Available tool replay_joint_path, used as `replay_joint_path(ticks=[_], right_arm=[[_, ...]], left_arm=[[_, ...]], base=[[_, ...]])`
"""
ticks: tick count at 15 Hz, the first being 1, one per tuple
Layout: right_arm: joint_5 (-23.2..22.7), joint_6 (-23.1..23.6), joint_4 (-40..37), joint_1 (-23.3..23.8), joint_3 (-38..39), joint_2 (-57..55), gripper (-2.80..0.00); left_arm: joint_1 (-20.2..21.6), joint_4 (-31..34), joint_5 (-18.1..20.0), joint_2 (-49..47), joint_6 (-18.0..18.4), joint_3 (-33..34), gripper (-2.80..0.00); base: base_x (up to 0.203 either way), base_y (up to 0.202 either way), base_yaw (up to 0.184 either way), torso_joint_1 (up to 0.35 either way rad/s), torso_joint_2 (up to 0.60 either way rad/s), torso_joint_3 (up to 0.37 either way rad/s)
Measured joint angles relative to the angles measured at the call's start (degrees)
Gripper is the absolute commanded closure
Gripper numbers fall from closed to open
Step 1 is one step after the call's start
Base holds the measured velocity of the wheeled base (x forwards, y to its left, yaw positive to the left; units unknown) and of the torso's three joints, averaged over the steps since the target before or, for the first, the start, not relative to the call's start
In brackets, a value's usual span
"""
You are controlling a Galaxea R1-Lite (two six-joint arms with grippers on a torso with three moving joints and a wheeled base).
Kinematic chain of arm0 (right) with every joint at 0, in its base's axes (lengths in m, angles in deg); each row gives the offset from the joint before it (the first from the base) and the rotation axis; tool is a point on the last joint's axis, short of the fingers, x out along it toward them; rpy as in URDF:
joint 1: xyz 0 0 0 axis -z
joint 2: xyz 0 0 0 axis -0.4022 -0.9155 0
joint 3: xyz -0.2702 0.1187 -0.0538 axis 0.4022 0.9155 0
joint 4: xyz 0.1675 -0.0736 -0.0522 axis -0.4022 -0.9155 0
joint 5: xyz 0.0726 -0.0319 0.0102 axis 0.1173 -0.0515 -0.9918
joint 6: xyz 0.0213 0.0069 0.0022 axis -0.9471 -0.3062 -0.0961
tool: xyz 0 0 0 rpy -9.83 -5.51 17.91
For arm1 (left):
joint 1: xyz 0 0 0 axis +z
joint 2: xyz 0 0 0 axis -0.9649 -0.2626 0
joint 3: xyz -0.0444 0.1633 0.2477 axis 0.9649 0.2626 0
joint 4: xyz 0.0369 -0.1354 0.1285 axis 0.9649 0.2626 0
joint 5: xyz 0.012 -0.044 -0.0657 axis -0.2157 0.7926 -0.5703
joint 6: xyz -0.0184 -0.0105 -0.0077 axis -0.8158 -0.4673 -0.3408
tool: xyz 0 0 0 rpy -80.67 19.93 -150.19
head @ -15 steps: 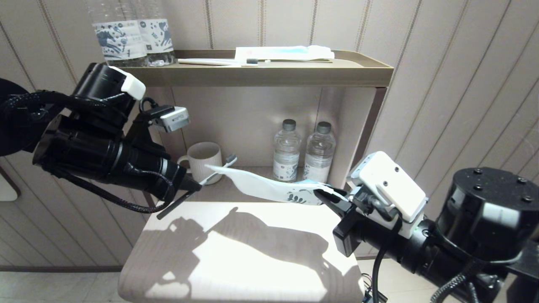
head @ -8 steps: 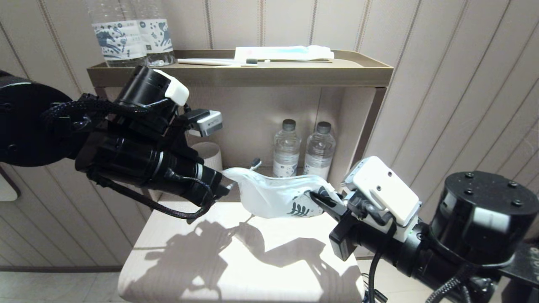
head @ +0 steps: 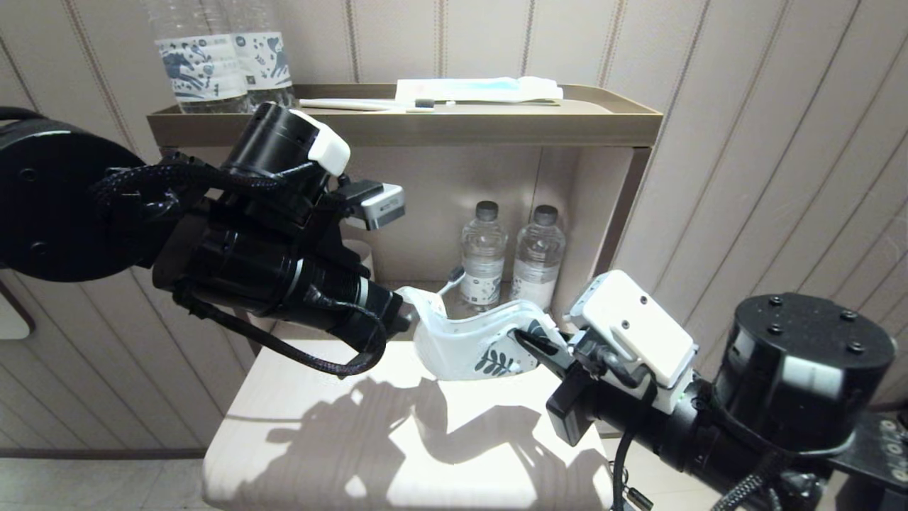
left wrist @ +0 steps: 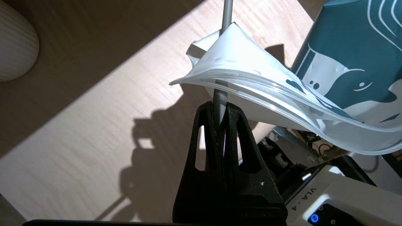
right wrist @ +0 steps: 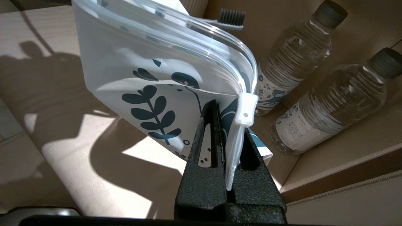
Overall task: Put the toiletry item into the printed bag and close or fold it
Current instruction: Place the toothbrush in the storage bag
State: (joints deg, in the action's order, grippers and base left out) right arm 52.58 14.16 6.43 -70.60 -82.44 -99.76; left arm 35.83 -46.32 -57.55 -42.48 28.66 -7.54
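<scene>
The printed bag point(head: 461, 344), white with dark leaf prints, sags in a U between my two grippers above the pale table. My right gripper point(head: 528, 339) is shut on its printed end, with the jaws clamped on the seal strip beside the white slider point(right wrist: 247, 110). My left gripper point(head: 403, 321) is shut on the handle of the toothbrush point(head: 450, 278). That handle point(left wrist: 226, 18) crosses the bag's plain end point(left wrist: 238, 62), and the bristled head point(right wrist: 231, 17) sticks out past the bag point(right wrist: 141, 62). I cannot tell whether the brush lies inside the bag.
A pale wooden table top point(head: 397, 440) lies below. Behind it an open shelf holds two water bottles point(head: 482, 255) point(head: 537, 255) and a ribbed mug point(left wrist: 15, 47). The top tray point(head: 624, 106) carries two bottles, another toothbrush point(head: 369, 104) and a white-and-blue packet point(head: 475, 89).
My left gripper has moved right, toward the right gripper, carrying the toothbrush. The bag, stretched out a second ago, now droops in a deep fold. The right gripper has shifted slightly left.
</scene>
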Motion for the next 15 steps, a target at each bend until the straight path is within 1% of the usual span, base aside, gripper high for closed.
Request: replay_joint_path(ticks=[5, 6, 9, 11, 13, 15], right_arm=[[0.0, 0.0, 0.25, -0.02, -2.04, -2.29, 0.0], [0.04, -0.04, 0.3, -0.02, -2.17, -2.63, 0.0], [0.15, -0.05, 0.3, 0.06, -2.03, -2.84, 0.0], [0.4, -0.01, 0.28, 0.39, -0.93, -1.96, 0.0], [1.31, 0.31, 0.37, 0.54, 0.72, 0.05, 0.0], [3.53, 1.12, 0.58, 0.69, 2.53, 2.31, 0.0]], left_arm=[[-4.04, 0.1, -0.76, -0.75, -0.02, -0.01, 0.0], [-4.59, 0.06, -1.73, -0.85, -0.02, 0.0, 0.0], [-5.01, 0.05, -2.29, -0.64, -0.04, 0.52, 0.0], [-4.34, 0.15, -2.98, 0.3, -0.07, 0.93, 0.0], [-1.94, 0.17, -3.79, 1.99, 0.05, 1.23, 0.0], [0.78, 0.79, -3.9, 4.23, 0.24, 1.32, 0.0]], base=[[0.0, 0.0, 0.0, 0.0, 0.0, 0.0], [0.0, 0.0, 0.0, 0.0, 0.0, 0.0], [0.0, 0.0, 0.0, 0.0, 0.0, 0.0], [0.0, 0.0, 0.0, 0.0, 0.0, 0.0], [0.0, 0.0, 0.0, 0.0, 0.0, 0.0], [0.0, 0.0, 0.0, 0.0, 0.0, 0.0]])
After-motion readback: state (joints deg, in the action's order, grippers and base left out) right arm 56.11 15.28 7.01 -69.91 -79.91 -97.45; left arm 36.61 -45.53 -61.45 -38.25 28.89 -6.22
